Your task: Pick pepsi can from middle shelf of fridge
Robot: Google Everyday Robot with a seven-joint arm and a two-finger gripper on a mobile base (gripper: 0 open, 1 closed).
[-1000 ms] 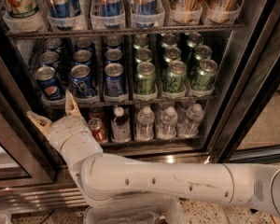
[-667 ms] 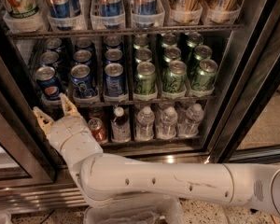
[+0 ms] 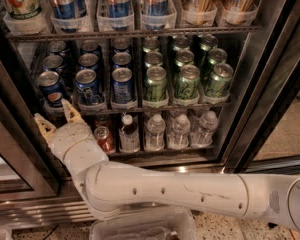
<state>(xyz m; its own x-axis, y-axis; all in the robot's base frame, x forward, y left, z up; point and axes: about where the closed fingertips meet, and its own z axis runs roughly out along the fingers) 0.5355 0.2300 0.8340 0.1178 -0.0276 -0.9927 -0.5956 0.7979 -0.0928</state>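
**Approach to the front-left Pepsi can**

Gripper [image 3: 52, 112] sits at the far left of the fridge [image 3: 25, 206], just under the front edge of the middle shelf [image 3: 160, 106]. Its two tan fingers are spread wide and pointing up, with nothing held between them. The pepsi can [image 3: 51, 88] stands upright directly above them, at the front of the leftmost lane and close to the left door frame.

The fingers probably need to rise until they straddle the can's body, not its lid, before closing. They look slightly low and angled, so lifting and levelling the wrist first should keep a fingertip from catching on the shelf wire.

Just to the right, another blue can [image 3: 90, 85] stands close by. The right finger has to slip between the two cans without pushing the neighbour back.

Further right, the green cans [image 3: 186, 82] are well apart from the work and pose no concern. The white arm [image 3: 180, 194] runs in from the lower right, so pulling the can straight out towards the opening looks cleanest.
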